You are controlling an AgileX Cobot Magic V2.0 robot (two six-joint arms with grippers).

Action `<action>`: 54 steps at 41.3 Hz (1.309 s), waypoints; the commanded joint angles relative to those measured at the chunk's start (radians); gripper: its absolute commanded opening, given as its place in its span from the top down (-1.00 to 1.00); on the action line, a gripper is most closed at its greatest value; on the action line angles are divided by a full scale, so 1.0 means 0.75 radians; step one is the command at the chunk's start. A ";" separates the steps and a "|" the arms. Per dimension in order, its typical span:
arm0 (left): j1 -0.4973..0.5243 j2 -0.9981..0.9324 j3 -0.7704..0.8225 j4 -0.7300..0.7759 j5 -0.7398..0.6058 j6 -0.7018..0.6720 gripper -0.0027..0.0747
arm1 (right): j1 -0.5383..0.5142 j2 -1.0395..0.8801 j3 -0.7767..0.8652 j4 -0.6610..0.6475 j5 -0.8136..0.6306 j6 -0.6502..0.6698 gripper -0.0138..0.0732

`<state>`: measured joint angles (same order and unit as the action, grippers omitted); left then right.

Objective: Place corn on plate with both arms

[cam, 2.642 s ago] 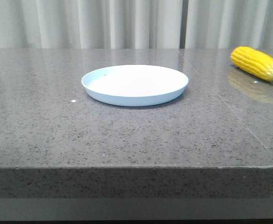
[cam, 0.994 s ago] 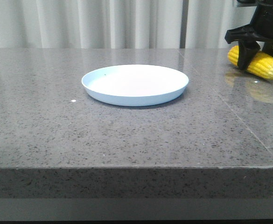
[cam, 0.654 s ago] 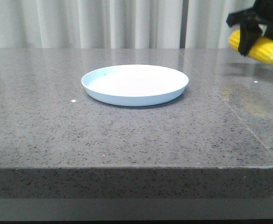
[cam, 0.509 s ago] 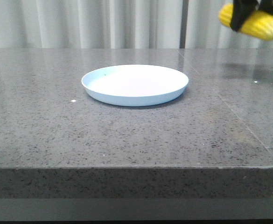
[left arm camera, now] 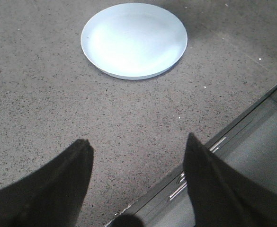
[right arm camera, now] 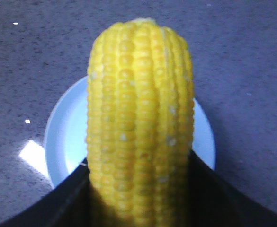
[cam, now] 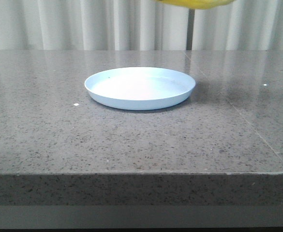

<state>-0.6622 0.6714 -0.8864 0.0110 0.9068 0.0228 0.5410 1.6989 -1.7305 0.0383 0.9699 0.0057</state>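
The pale bluish-white plate [cam: 140,88] lies on the grey stone table, a little left of centre. The yellow corn [right arm camera: 140,118] is clamped between the dark fingers of my right gripper [right arm camera: 139,165], which is shut on it and holds it in the air above the plate [right arm camera: 65,137]. In the front view only the underside of the corn [cam: 195,4] shows at the top edge, above the plate's right part. My left gripper [left arm camera: 136,144] is open and empty over the table's near edge, with the plate [left arm camera: 134,39] well ahead of it.
The grey speckled table [cam: 131,140] has a seam line [cam: 238,111] running across its right part. Its front edge [left arm camera: 214,142] drops to a grey frame below. White curtains [cam: 83,24] hang behind.
My right gripper closed on the corn at the table's far right, lifted it and carried it left and upward, so it now hangs over the plate. The plate has not moved.
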 commanded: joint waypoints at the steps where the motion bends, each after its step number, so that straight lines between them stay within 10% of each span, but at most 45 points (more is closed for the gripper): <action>1: -0.008 0.003 -0.037 -0.006 -0.089 -0.012 -0.15 | 0.020 0.006 -0.055 -0.011 -0.086 0.117 0.11; 13: -0.008 0.003 -0.037 -0.006 -0.089 -0.012 -0.15 | 0.014 0.198 -0.055 -0.012 -0.226 0.417 0.06; 34: -0.008 0.003 -0.037 -0.006 -0.089 -0.012 -0.15 | 0.009 0.258 -0.056 -0.038 -0.288 0.486 -0.82; 54: -0.008 0.003 -0.037 -0.006 -0.089 -0.012 -0.15 | 0.015 -0.264 0.167 -0.082 -0.181 0.112 -0.82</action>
<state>-0.6622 0.6714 -0.8864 0.0110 0.9068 0.0228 0.5538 1.6395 -1.6373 -0.0053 0.8651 0.1648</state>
